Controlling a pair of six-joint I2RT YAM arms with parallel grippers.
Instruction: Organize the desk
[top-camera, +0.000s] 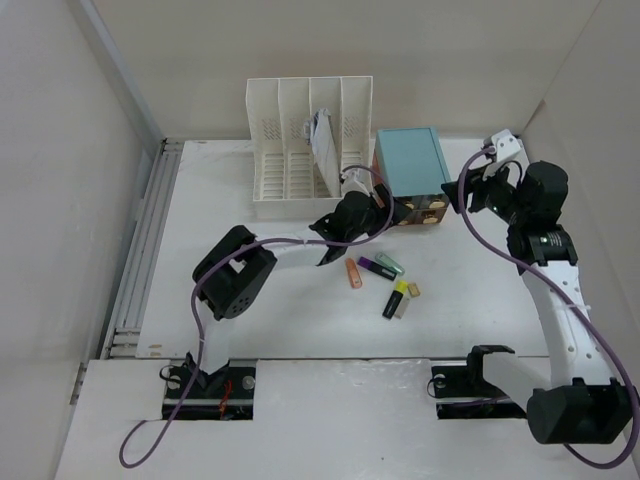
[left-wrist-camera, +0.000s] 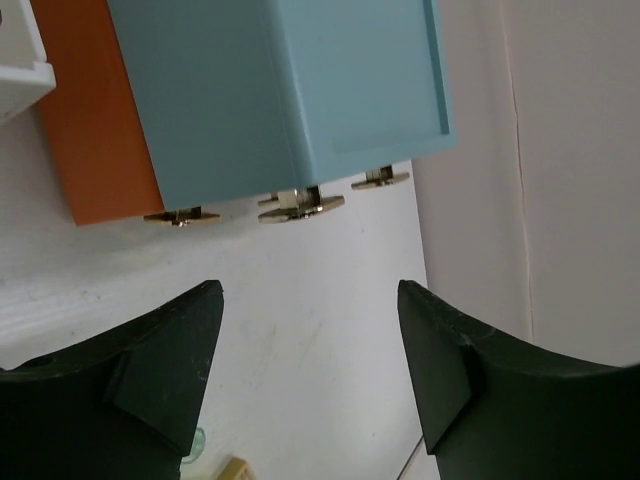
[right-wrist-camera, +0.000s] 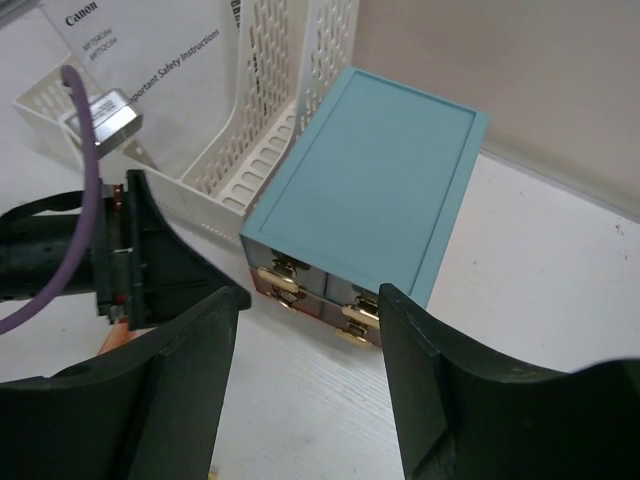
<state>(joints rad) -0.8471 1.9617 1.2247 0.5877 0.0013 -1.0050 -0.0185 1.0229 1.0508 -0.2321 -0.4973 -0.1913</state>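
The white desk (top-camera: 250, 300) carries a teal drawer box (top-camera: 410, 162) at the back, its gold-handled drawers facing front. My left gripper (top-camera: 385, 213) is open and empty, low over the desk just in front of the box's left drawers. In the left wrist view (left-wrist-camera: 310, 300) it faces the box (left-wrist-camera: 290, 90), with an orange drawer (left-wrist-camera: 95, 130) and gold handles (left-wrist-camera: 300, 207) showing. My right gripper (top-camera: 458, 195) is open and empty at the box's front right corner. In the right wrist view (right-wrist-camera: 310, 300) the box (right-wrist-camera: 380, 180) lies ahead between the fingers.
A white slotted file rack (top-camera: 300, 150) with a booklet (top-camera: 325, 140) stands left of the box. Several highlighters lie mid-desk: orange (top-camera: 353, 272), purple (top-camera: 374, 267), green (top-camera: 390, 264), black-and-yellow (top-camera: 396, 298). A grey rail (top-camera: 150, 240) runs along the left edge. White walls surround the desk.
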